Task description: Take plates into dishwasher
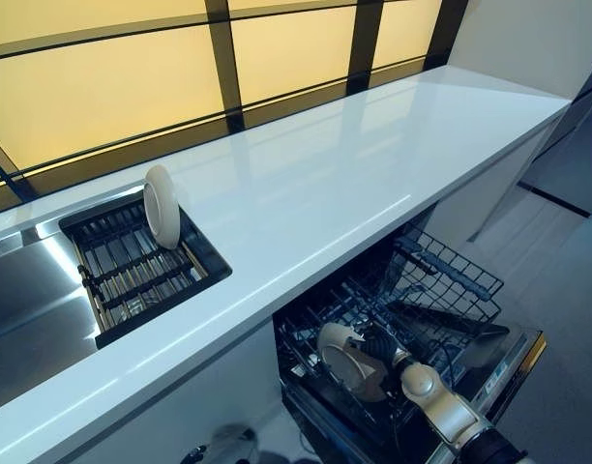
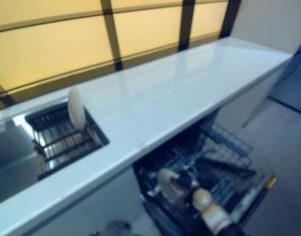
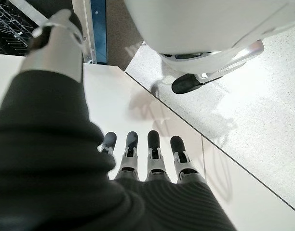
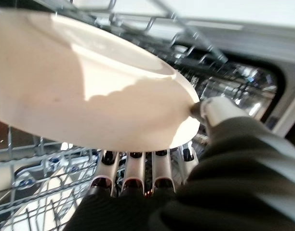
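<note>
A cream plate (image 4: pixel 85 86) is in my right hand (image 1: pixel 378 348), low inside the pulled-out dishwasher rack (image 1: pixel 451 280). In the right wrist view the thumb (image 4: pixel 207 108) presses on the plate's rim and the fingers (image 4: pixel 133 168) curl under it; the plate tilts above the rack's wires. The same plate (image 1: pixel 340 365) shows in the left eye view at the rack's front left. A second white plate (image 1: pixel 162 206) stands upright in the black drying rack (image 1: pixel 194 280) set in the sink. My left hand (image 3: pixel 154 154) hangs over the floor with straight fingers and holds nothing.
The long white countertop (image 1: pixel 354 164) runs above the dishwasher, with dark-framed window panes behind it. The stainless sink (image 1: pixel 25 309) lies at the left. The dishwasher door (image 1: pixel 514 362) is folded down toward the grey floor at the right.
</note>
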{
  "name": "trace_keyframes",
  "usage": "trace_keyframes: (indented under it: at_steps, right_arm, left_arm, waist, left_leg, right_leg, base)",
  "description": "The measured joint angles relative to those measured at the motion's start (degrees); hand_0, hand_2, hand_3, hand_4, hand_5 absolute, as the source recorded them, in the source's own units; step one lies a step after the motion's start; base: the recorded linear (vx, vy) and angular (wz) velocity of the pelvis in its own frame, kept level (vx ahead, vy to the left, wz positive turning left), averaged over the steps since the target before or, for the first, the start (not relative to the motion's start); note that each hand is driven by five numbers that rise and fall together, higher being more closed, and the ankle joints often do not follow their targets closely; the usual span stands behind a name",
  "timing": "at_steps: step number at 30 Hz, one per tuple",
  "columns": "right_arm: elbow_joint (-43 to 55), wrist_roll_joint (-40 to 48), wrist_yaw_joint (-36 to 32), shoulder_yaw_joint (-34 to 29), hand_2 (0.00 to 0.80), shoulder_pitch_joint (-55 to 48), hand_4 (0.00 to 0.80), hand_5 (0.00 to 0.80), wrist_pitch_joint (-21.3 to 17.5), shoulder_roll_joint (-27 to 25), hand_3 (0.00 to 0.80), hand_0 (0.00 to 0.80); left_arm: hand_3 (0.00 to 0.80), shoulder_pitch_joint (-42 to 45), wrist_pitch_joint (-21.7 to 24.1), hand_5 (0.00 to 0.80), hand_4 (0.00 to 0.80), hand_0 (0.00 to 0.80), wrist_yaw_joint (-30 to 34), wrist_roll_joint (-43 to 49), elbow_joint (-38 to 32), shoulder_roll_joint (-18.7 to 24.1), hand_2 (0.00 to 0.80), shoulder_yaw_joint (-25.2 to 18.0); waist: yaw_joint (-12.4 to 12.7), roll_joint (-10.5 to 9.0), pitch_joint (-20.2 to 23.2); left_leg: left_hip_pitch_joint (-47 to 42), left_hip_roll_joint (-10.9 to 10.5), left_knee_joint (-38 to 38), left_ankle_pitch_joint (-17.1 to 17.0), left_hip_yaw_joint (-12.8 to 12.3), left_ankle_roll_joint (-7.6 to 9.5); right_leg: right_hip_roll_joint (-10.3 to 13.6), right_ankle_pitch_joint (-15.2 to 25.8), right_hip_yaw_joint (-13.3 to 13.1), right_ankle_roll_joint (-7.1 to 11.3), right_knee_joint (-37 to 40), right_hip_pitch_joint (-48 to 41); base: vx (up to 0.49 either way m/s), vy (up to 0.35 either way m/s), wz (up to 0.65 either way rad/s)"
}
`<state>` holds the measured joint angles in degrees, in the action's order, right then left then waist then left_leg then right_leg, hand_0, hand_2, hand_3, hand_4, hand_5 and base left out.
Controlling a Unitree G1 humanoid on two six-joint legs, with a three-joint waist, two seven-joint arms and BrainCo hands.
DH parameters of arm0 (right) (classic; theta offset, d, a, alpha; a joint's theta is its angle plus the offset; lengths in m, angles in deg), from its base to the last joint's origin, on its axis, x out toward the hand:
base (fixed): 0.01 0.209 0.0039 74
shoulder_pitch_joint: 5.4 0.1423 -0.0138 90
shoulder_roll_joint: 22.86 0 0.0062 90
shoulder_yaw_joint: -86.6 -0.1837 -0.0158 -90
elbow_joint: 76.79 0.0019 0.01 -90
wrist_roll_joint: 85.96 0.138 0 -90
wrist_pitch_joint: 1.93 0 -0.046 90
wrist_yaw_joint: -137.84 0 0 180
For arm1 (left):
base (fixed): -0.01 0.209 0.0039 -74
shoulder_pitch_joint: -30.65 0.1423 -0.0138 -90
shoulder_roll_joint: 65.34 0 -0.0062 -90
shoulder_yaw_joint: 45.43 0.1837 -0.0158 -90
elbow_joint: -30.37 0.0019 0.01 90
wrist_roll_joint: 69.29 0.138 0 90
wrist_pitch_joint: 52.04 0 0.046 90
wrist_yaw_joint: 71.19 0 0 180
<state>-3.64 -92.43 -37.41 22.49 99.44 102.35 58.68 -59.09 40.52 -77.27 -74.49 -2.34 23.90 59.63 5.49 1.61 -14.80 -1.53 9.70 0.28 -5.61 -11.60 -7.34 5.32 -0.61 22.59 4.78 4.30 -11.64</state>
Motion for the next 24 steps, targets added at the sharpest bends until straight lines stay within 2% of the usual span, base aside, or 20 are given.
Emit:
trace_keyframes:
  at_steps: [11,24]
  right_arm:
    - [-2.91,-3.62,4.54,1.75,0.800,2.22,0.800,0.800,0.75,1.77,0.800,0.800]
    - [-5.04,-6.34,1.91,2.34,0.800,2.40,0.800,0.800,1.27,2.33,0.800,0.800]
  left_arm:
    - [0.000,-0.80,0.01,0.000,0.000,0.000,0.04,0.00,0.00,-0.11,0.000,1.29]
    - [0.000,-0.85,-0.03,0.000,0.000,0.000,0.06,0.01,-0.21,-0.30,0.000,1.77]
  waist:
    - [0.79,0.86,-0.50]
    - [1.39,0.88,-0.51]
  left_leg:
    - [0.24,-0.21,-0.05,-0.17,0.76,0.22]
    - [0.38,-1.22,0.22,-0.38,1.71,0.52]
  right_leg:
    - [0.07,-0.14,0.14,0.03,-0.26,-0.10]
    - [0.82,-0.79,1.21,0.60,-1.20,-0.09]
  base:
    - [0.003,0.007,0.03]
    - [-0.004,0.007,0.04]
